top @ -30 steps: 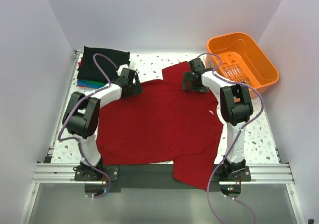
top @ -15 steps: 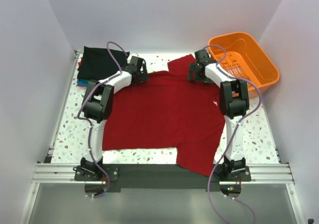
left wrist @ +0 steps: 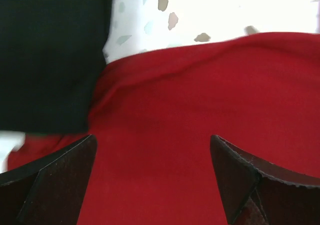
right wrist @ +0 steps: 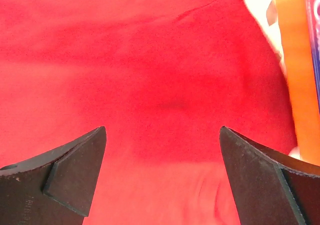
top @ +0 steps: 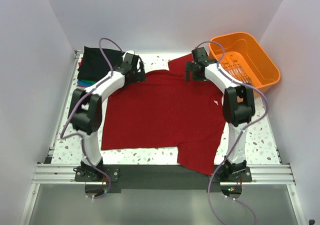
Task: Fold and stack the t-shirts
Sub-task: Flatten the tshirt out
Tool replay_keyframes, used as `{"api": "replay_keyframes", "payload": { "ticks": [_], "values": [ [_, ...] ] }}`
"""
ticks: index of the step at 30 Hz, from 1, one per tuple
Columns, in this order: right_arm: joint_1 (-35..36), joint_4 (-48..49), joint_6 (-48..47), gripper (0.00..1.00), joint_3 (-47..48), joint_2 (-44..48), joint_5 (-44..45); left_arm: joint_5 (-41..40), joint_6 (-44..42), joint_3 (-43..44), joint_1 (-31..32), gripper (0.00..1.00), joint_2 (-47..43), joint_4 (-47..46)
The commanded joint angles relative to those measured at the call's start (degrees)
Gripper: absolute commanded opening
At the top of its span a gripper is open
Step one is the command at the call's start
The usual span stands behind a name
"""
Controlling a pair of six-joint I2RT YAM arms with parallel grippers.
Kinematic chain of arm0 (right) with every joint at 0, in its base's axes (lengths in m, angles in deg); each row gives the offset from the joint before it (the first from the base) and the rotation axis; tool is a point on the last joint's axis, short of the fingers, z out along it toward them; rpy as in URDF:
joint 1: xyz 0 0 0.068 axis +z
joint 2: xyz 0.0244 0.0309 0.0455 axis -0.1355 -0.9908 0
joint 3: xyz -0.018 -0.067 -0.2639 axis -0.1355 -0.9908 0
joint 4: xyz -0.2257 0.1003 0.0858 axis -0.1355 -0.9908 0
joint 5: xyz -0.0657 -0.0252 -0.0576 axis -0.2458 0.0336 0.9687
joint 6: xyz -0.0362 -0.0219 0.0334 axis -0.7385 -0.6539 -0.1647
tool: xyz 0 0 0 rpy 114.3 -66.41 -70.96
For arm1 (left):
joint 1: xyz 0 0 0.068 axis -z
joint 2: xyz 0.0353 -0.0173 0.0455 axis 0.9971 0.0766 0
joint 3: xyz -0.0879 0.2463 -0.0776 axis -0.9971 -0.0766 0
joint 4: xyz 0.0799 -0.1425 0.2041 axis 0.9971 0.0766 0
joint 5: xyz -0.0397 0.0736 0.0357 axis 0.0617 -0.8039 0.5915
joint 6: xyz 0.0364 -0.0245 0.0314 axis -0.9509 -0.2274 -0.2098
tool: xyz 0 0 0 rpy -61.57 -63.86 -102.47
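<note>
The dark red t-shirt [top: 165,110] lies spread flat on the table, one sleeve hanging over the near edge. It fills the left wrist view [left wrist: 200,110] and the right wrist view [right wrist: 150,60]. My left gripper [top: 134,69] is open above the shirt's far left corner, beside the stack. My right gripper [top: 195,69] is open above the far right sleeve. Nothing is between either pair of jaws. A stack of folded shirts, black [top: 97,60] on top with teal and blue edges [top: 86,83] below, sits at the far left; the black one shows in the left wrist view [left wrist: 50,50].
An orange plastic basket [top: 252,45] stands at the far right, right next to my right gripper; its wall shows in the right wrist view [right wrist: 297,75]. Speckled tabletop [top: 260,135] shows around the shirt. White walls close in three sides.
Both arms carried the shirt's far edge away from the bases, spreading it flatter. Both grippers now stand open above the cloth. The left arm's elbow has swung back left.
</note>
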Motion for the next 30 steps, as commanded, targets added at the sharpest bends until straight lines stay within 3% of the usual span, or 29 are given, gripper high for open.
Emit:
{"api": "replay_keyframes", "payload": {
  "ticks": [1,8,14,20,30],
  "values": [
    [5.71,0.64,-0.21,0.99,-6.07,14.87,1.38,-4.87,2.65,-4.1,2.99,1.0,-14.85,6.31],
    [12.75,2.93,7.61,0.98,-25.87,33.86,3.49,-10.67,20.48,-33.77,3.35,1.0,-43.48,20.28],
    [14.15,3.19,13.24,0.99,-38.44,45.2,4.02,-10.79,35.35,-48.74,3.26,1.0,-56.78,33.12],
    [14.07,1.88,14.04,0.99,-42.59,49.61,5.6,-7.26,44.05,-54.2,2.91,1.0,-61.11,32.77],
    [14.07,1.44,15.09,0.98,-43.55,48.56,6.13,-4.01,43.88,-53.43,3.26,1.0,-55.22,33.92]
  ]
}}
